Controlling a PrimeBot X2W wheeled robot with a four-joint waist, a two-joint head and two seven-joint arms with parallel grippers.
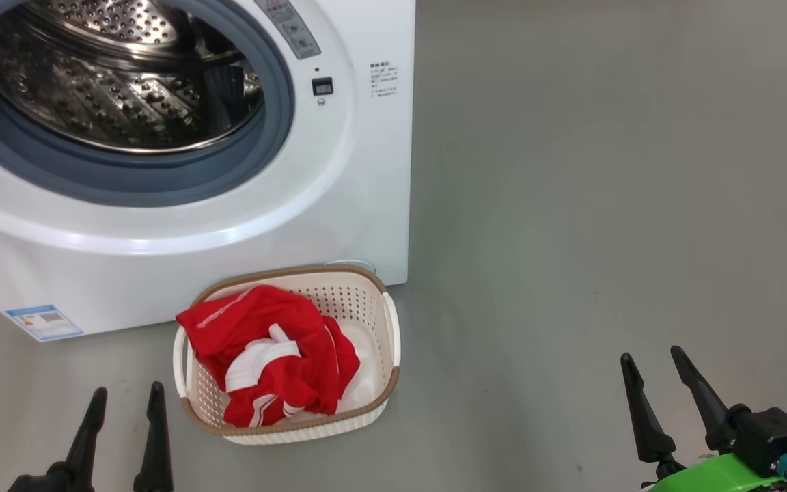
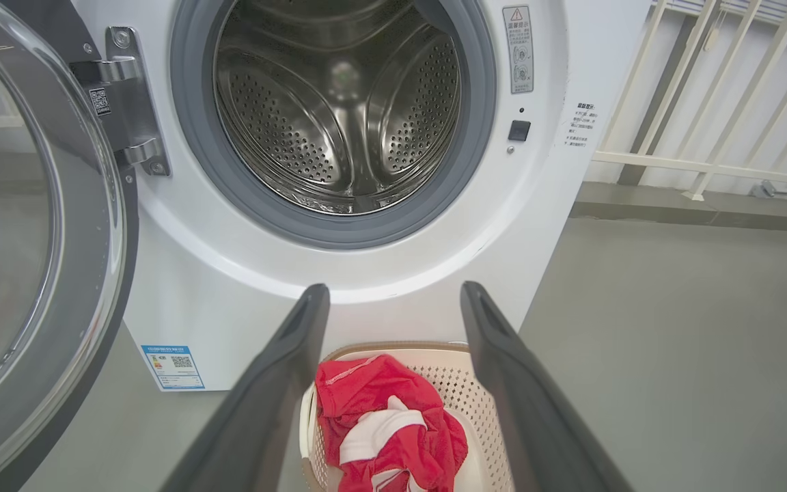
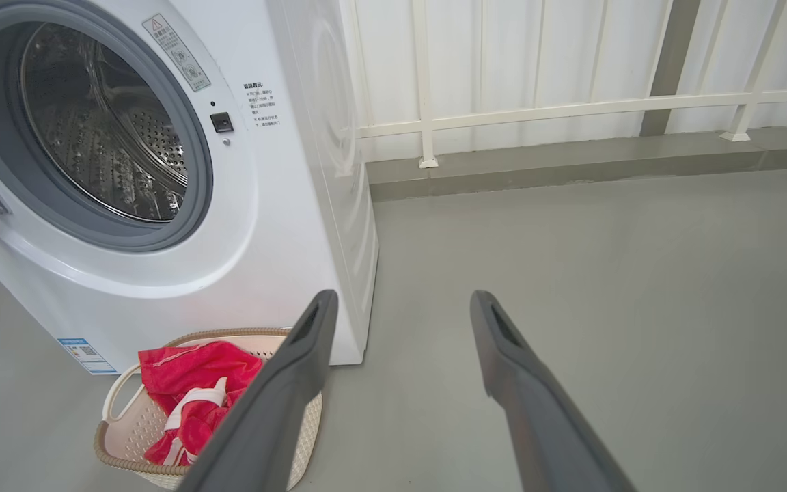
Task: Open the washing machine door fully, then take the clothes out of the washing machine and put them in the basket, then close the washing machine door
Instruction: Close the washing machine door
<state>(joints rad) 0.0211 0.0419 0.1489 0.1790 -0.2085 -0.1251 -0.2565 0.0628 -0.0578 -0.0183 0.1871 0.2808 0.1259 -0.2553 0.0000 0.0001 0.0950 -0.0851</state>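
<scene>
Nearest, left gripper [image 1: 127,388] and right gripper [image 1: 652,352] spread wide, empty. Beyond, red clothes [image 1: 264,342] heaped in basket [image 1: 393,342] against the washing machine [image 1: 366,171]. Farther, drum [image 2: 339,116] apparently bare. Unloading seemingly done; now to push the swung-out washing machine door [image 2: 117,260] shut.

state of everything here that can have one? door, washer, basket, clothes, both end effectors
washing machine door: wide open
washing machine: drum looks empty
basket: upright on floor, holds clothes
clothes: bunched inside basket
left end effector: open, empty
right end effector: open, empty
</scene>
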